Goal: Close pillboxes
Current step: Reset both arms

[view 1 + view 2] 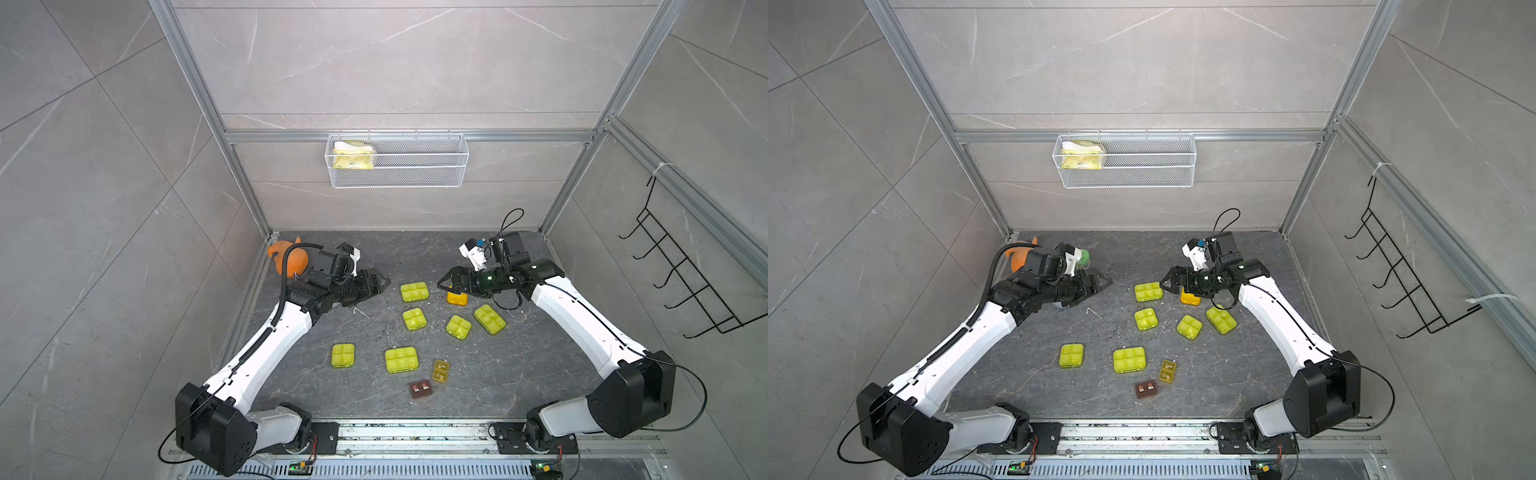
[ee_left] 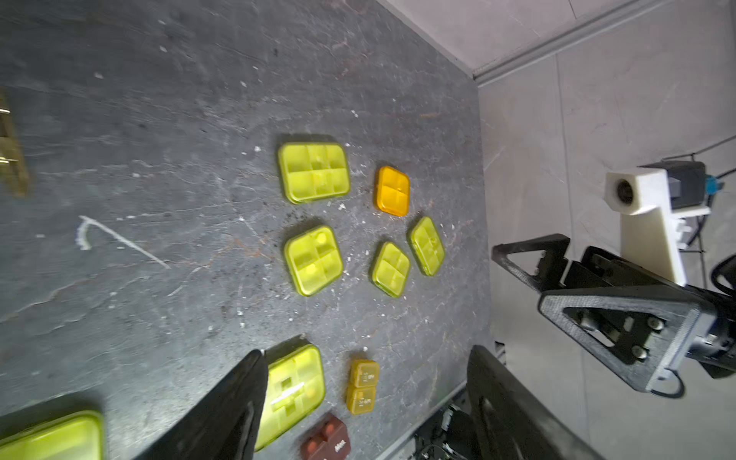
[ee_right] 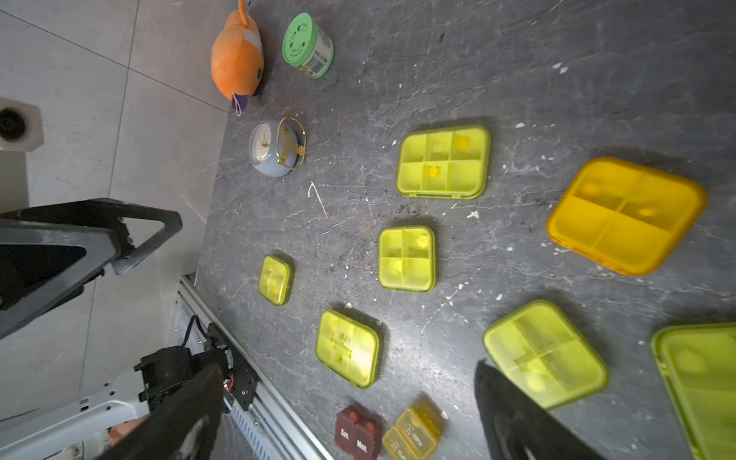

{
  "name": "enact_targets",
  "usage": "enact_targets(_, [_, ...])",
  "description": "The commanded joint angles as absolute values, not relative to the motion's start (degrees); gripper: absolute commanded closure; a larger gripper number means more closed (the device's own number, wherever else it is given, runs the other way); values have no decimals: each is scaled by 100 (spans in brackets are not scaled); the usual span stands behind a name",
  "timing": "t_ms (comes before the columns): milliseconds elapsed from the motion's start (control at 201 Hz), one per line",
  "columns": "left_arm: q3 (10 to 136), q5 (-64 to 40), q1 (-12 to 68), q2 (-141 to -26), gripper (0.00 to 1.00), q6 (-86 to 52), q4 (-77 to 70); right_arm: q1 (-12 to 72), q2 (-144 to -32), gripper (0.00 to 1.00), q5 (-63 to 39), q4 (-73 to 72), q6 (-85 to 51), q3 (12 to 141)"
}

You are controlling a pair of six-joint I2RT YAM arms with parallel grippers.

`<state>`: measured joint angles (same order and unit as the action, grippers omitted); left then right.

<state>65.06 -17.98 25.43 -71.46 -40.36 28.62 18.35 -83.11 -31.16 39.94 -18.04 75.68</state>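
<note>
Several yellow-green pillboxes lie on the dark table with lids down flat, among them a six-cell one (image 1: 414, 291) at the back and another (image 1: 401, 359) nearer the front. An orange pillbox (image 1: 457, 298) sits partly under my right gripper (image 1: 441, 284), which hangs open and empty above it. A tiny amber pillbox (image 1: 441, 370) and a brown one (image 1: 420, 389) rest near the front. My left gripper (image 1: 380, 280) is open and empty, left of the group. In the wrist views both the left gripper (image 2: 366, 352) and the right gripper (image 3: 347, 365) show wide-spread fingers with nothing between.
An orange plush toy (image 1: 289, 259), a green-lidded jar (image 3: 308, 46) and a small grey clock (image 3: 275, 149) stand at the back left, near the left arm. A wire basket (image 1: 397, 160) hangs on the back wall. A black hook rack (image 1: 685, 282) is on the right wall.
</note>
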Motion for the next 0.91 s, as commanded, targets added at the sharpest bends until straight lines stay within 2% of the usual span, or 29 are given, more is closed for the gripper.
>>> enact_targets(0, [6426,-1136,2505,-6876,19,-3659,3130,1837,-7839,0,-2720,3361,-1559,7319])
enact_targets(124, [6303,-473,2495,-6631,19,-3325,3033,1834,-7235,0,-2383,2339,-1408,6651])
enact_targets(234, [5923,-31,2496,-6258,18,-2890,2514,1833,-6967,0,-2148,2207,-1170,6432])
enact_targets(254, [5819,42,2495,-6174,15,-2787,2374,1837,-6954,0,-2126,2246,-1111,6433])
enact_targets(274, [5703,148,2491,-6090,3,-2710,2241,1838,-6945,0,-2096,2293,-1073,6445])
enact_targets(294, [5605,207,2491,-6034,0,-2634,2125,1837,-6944,0,-2074,2327,-1036,6455])
enact_targets(498, [4559,1168,2493,-5437,0,-2001,1031,1837,-6796,0,-2089,2210,-822,6302])
enact_targets(801, [4358,2138,2488,-5527,1,-2176,1342,1832,-5785,0,-1422,1195,-6,4865])
enact_targets(901, [4205,2421,2479,-5559,2,-2230,1361,1828,-5694,0,-925,1133,103,4506])
